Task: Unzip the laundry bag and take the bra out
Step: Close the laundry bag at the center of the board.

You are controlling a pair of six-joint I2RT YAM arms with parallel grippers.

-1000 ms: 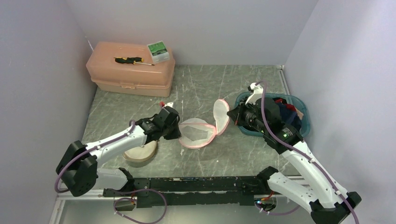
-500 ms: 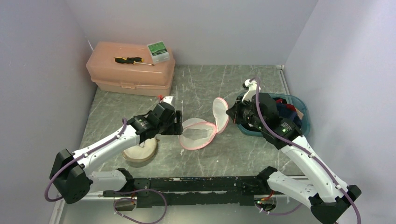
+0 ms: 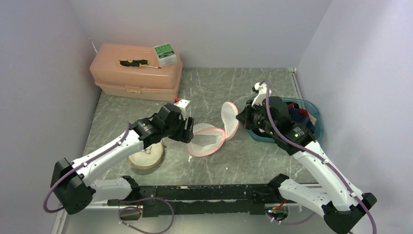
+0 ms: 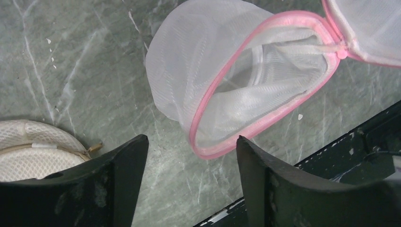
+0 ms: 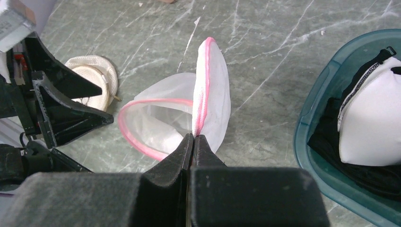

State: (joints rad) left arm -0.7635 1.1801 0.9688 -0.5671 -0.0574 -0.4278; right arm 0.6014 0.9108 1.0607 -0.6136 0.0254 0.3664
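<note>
- Mesh pouch: a cream zipped pouch lies flat on the table near the front edge, outside the bag. It sits beside the left arm's forearm, and the left arm is much the nearer one.
- Left gripper (image 3: 188, 130): jaws spread wide and holding nothing. It hangs over the bag's near-left rim, and in the wrist view its fingers (image 4: 118, 165) straddle the pink edge without touching it. The mesh pouch lies nearer the front edge and to its left.
- Laundry bag (image 3: 207, 139): unzipped, with its lower half flat on the table and the mouth gaping toward the left gripper. Its long axis runs from one gripper to the other. A pale band shows through the mesh, but I cannot tell what it is.
- Right gripper (image 3: 239, 118): fingers pinched tight on the pink zip edge of the bag's upright flap, holding that half standing.
- Teal bin (image 3: 316, 118): holds dark and white clothes, just behind the right wrist.
</note>
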